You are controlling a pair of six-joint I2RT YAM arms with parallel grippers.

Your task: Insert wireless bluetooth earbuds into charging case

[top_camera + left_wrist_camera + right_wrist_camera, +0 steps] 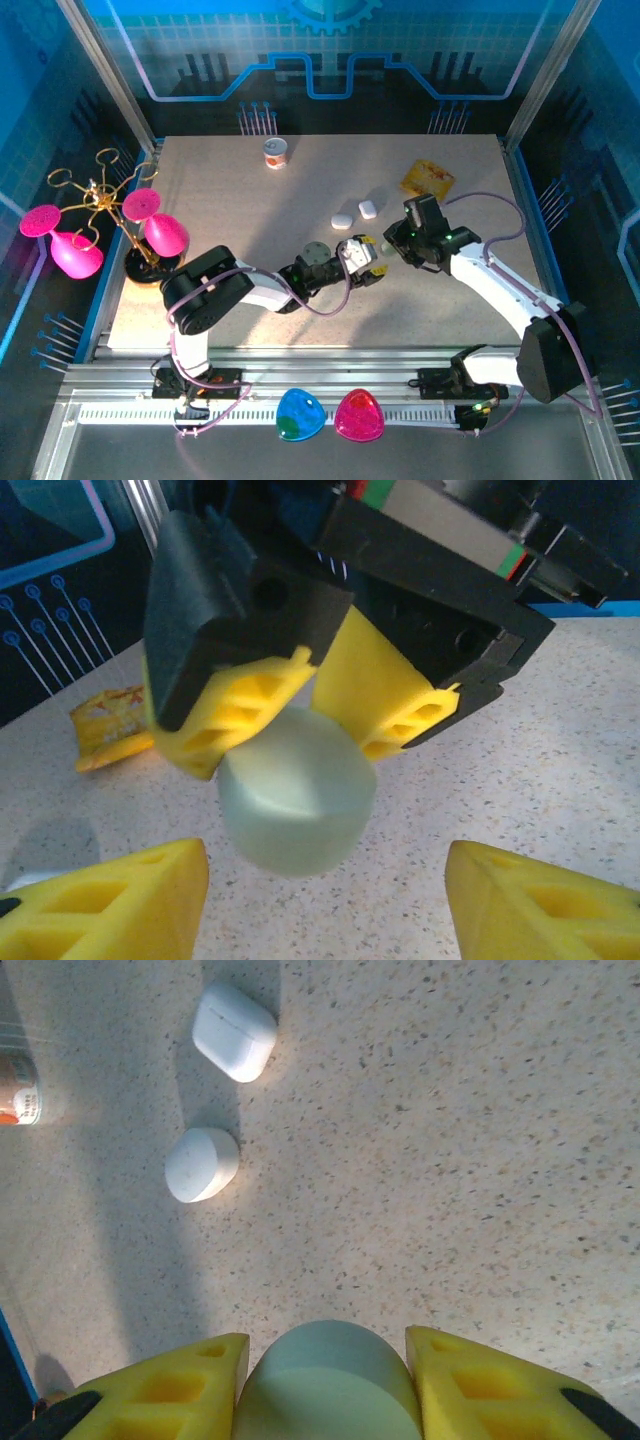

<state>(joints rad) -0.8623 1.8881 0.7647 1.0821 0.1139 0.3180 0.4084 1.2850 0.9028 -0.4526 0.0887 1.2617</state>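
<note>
A pale green rounded charging case (330,1385) sits between the yellow fingers of my right gripper (327,1342), which is shut on it well above the table. In the left wrist view the same case (297,795) hangs from the right gripper (310,715). My left gripper (327,880) faces it, open, with a finger (110,900) on each side below the case and not touching it. From above, the two grippers meet at mid-table, left gripper (362,260) and right gripper (388,246). No earbuds are in view.
Two shut white cases (235,1030) (200,1163) lie beyond the grippers, also in the top view (368,208) (343,221). A yellow packet (427,180) and a small cup (276,152) lie farther back. A gold rack with pink glasses (100,215) stands at the left.
</note>
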